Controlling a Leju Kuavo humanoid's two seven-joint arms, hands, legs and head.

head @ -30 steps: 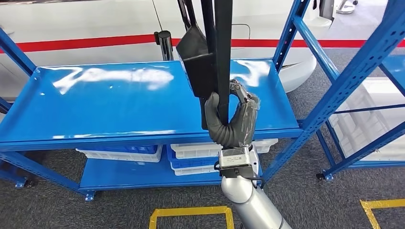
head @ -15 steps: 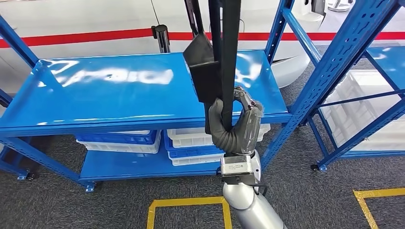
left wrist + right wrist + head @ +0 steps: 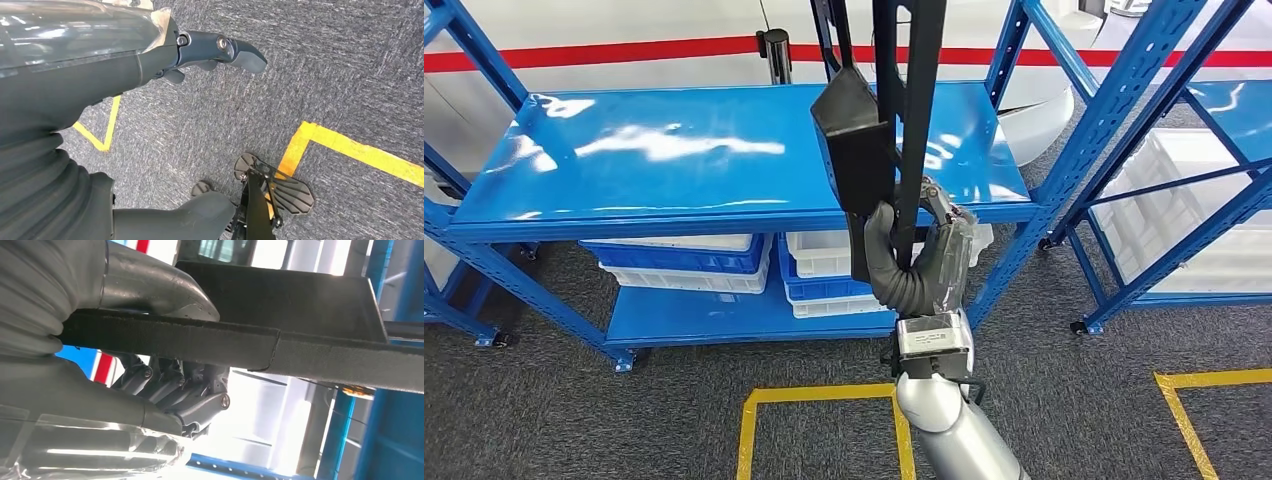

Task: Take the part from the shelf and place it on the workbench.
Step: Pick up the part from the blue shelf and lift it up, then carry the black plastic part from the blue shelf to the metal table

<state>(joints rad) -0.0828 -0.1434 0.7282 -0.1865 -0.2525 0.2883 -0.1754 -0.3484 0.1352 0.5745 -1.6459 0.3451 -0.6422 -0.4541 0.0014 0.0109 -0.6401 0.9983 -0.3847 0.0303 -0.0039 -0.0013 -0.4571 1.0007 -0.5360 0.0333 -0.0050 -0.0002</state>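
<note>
Part [image 3: 864, 150] in our right hand [image 3: 914, 262], fingers wrapped tight round its black bar, upright at twelve o'clock before the blue rack [image 3: 724, 215]. We judge pickup done; placing remains. Left hand [image 3: 220, 50] hangs empty, fingers loosely apart.

Right hand [image 3: 916, 262] sits just below centre, thumb and fingers wrapped round the black part [image 3: 894, 120], which stands upright and runs off at 12 o'clock. Behind it, the blue shelf [image 3: 674, 160] spreads from centre out to 9 o'clock, its top glossy with glare. White and blue bins [image 3: 724, 262] sit on the lower level at 8 o'clock. A second rack [image 3: 1144, 130] climbs at 2 o'clock, white crates [image 3: 1199, 220] under it at 3. Yellow floor tape [image 3: 824, 400] boxes the carpet at 6, more at 4.
</note>
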